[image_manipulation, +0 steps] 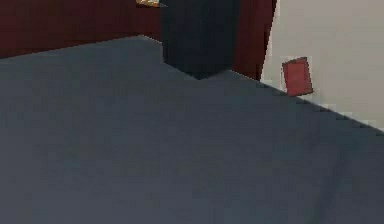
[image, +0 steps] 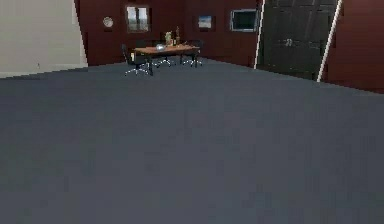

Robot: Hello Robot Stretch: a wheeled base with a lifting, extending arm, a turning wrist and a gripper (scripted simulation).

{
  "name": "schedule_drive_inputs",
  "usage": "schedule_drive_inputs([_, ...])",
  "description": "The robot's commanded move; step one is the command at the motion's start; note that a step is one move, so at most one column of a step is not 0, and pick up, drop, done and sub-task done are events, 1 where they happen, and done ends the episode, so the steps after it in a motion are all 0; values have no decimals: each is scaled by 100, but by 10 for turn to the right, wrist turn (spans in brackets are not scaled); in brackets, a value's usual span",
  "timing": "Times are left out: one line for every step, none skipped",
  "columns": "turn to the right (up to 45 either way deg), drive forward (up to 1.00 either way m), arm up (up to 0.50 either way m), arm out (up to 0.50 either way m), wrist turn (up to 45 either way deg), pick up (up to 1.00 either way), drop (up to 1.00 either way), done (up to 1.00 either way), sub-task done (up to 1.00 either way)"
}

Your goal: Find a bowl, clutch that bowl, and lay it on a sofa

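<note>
A wooden table [image: 163,48] stands far off against the dark red back wall in the forward view, with dark chairs [image: 135,62] around it. Small pale things [image: 170,39] sit on its top, too small to name. Blue-grey floor [image: 190,150] stretches from here to the table.
A dark double door [image: 291,40] stands at the forward view's right. Framed pictures [image: 137,17] and a round clock [image: 108,22] hang on the red wall. In the arm side view a dark tall cabinet [image_manipulation: 200,35] stands by the wall, with a red panel [image_manipulation: 297,76] on the pale wall.
</note>
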Motion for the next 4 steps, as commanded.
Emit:
schedule_drive_inputs([-360,0,0,0,0,0,0,0,0])
schedule_drive_inputs([-30,0,0,0,0,0,0,0,0])
schedule_drive_inputs([0,100,0,0,0,0,0,0,0])
schedule_drive_inputs([0,30,0,0,0,0,0,0,0])
